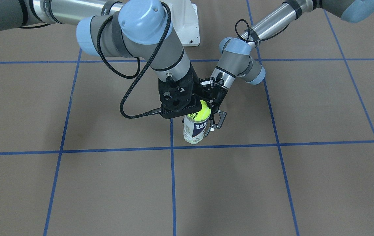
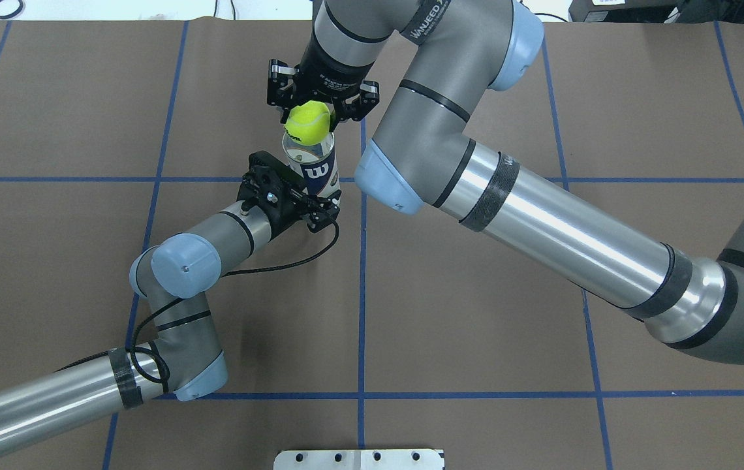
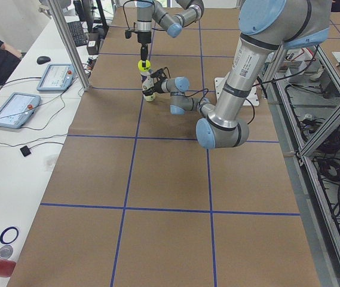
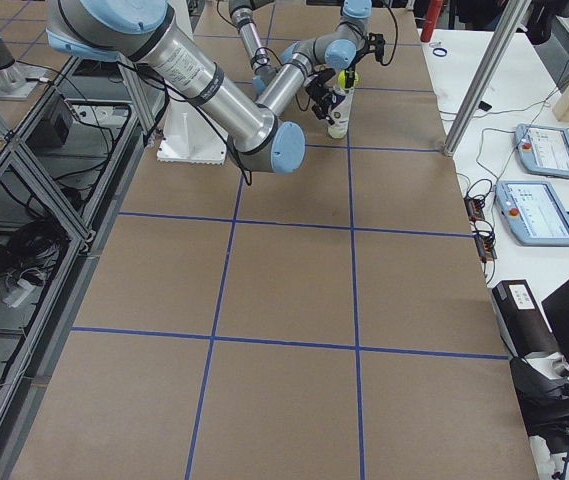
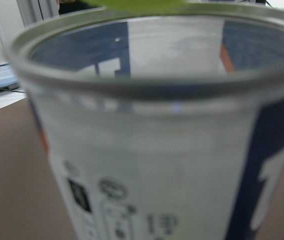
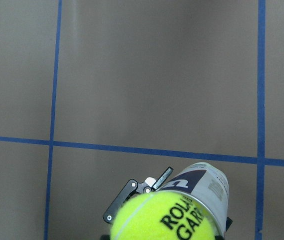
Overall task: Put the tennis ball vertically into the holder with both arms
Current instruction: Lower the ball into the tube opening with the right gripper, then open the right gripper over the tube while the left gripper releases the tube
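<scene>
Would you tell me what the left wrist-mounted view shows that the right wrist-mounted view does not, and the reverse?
Only the left wrist-mounted view shows the open rim of the holder close up, with the inside of its clear wall and the small print on its label. Only the right wrist-mounted view shows the black lettering on the tennis ball, black fingers beside the holder, and blue tape lines on the brown table. Both show the ball above the holder's mouth, though the left wrist-mounted view catches only a yellow-green sliver at its top edge.
</scene>
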Controlling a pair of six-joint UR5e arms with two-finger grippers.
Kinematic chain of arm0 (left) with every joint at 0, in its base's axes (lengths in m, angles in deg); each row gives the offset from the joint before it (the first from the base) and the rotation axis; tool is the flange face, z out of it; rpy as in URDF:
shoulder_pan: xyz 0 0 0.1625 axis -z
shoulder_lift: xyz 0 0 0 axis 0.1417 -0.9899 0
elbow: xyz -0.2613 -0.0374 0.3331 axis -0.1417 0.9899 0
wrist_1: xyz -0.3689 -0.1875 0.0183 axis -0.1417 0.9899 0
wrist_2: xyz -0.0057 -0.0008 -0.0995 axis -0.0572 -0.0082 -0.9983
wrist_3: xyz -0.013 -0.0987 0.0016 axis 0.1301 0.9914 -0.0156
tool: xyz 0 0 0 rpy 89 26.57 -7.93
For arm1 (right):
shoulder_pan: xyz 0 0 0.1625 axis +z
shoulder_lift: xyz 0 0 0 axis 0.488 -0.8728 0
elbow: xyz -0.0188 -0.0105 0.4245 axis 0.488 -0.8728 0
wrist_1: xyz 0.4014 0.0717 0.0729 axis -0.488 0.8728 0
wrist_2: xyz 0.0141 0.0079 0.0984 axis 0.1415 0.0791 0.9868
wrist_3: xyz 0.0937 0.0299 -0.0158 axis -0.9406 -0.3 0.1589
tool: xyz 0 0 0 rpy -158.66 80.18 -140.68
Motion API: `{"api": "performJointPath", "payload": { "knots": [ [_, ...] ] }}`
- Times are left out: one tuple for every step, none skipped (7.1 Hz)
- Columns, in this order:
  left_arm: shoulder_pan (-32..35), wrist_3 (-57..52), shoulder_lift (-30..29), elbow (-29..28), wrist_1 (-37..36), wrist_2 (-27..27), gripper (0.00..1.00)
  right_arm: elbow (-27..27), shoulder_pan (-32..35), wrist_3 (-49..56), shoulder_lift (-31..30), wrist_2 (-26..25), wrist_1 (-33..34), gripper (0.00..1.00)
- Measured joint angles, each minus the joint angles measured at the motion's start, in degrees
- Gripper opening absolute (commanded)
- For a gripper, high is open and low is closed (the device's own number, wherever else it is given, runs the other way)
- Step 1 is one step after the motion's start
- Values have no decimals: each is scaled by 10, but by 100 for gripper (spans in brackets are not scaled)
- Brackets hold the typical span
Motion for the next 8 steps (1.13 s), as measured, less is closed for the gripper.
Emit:
{"api": "performJointPath", "payload": {
  "knots": [
    [0,0,0,0,0,0,99,3,0,-6,0,0,0,99],
    [0,0,0,0,0,0,99,8,0,-15,0,-1,-1,99],
    [0,0,0,0,0,0,99,11,0,-21,0,-1,-1,99],
    [0,0,0,0,0,-1,99,13,0,-23,0,-1,-1,99],
    [0,-1,0,0,-1,-1,99,17,0,-24,-1,-1,-1,99],
    [0,-1,0,0,-1,-1,99,20,1,-24,-2,-1,-1,99],
    [-1,-1,-1,1,-1,-1,99,22,1,-24,-3,-1,-1,99],
    [-1,-1,-1,1,-1,-1,99,23,1,-24,-4,-1,0,99]
  ]
}}
